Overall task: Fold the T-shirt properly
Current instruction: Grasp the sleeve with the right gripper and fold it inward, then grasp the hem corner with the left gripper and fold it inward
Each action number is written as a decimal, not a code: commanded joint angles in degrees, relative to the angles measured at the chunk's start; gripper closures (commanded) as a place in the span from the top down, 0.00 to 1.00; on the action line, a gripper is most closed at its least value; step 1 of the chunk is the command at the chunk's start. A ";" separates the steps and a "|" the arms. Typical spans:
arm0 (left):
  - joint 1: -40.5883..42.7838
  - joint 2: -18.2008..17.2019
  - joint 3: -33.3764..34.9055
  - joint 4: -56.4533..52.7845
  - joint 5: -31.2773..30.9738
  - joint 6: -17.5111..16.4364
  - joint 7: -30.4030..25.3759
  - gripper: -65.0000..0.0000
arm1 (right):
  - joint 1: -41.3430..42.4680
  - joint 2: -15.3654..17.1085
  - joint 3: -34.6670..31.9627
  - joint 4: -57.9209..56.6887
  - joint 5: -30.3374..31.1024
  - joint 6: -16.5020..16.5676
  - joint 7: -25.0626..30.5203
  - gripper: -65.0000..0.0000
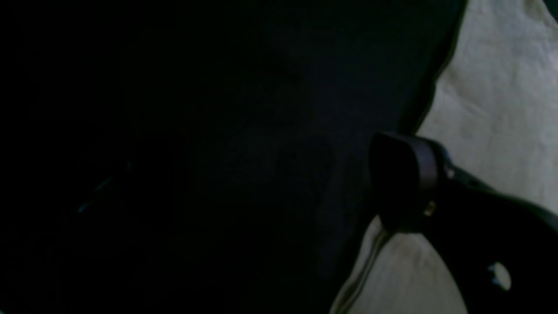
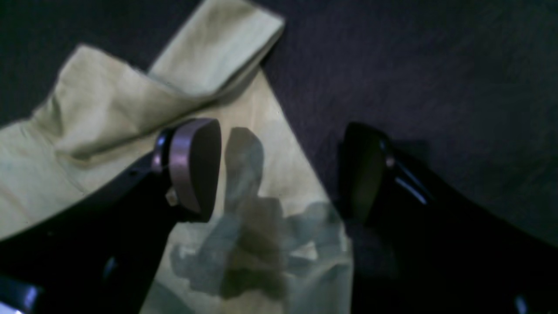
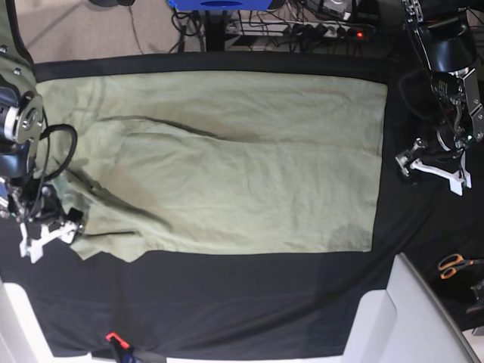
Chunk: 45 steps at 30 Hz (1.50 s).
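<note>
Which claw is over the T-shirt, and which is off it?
The right claw hangs open over the T-shirt at its sleeve end. The left claw sits off the hem, over black cloth.

Your workspace from above.
You have a black tablecloth (image 3: pixel 227 302), orange scissors (image 3: pixel 456 265) at its edge, cables (image 3: pixel 302 26) on the floor behind.

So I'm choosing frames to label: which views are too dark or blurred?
Left wrist: badly underexposed, only a strip of T-shirt beside one finger is legible. Right wrist: soft focus, with the right gripper casting shadows on the cloth. Base: evenly lit and sharp, black tablecloth clear.
</note>
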<state>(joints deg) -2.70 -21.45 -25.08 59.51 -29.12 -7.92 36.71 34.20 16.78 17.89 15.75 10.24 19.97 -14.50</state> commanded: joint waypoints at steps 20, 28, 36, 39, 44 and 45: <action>-0.60 -1.10 -0.28 1.02 -0.55 -0.30 -0.88 1.00 | 0.49 -1.61 0.00 0.82 0.44 0.21 1.01 0.30; -1.74 -0.92 -0.28 0.85 -0.55 -0.30 -0.88 1.00 | 0.49 -1.61 0.00 1.09 0.44 0.21 1.01 0.06; -10.80 0.40 -0.28 -4.60 -0.55 -0.30 -0.88 1.00 | 0.49 -1.61 0.00 1.18 0.44 0.21 1.01 0.00; -15.28 1.72 -0.28 -9.97 -0.55 -0.30 -0.88 1.00 | 0.49 -1.61 0.00 1.18 0.44 0.21 1.01 0.00; -19.85 3.04 5.17 -18.14 -0.55 -0.38 -0.97 1.00 | 0.49 -1.61 0.00 1.18 0.44 0.21 1.01 0.00; -19.76 3.21 7.72 -18.05 -0.81 -0.38 -1.06 1.00 | 0.49 -1.61 0.00 1.18 0.44 0.21 1.01 0.00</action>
<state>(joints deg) -21.41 -17.93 -17.08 40.77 -29.32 -7.73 35.38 33.12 14.41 17.89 16.05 10.26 19.97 -14.13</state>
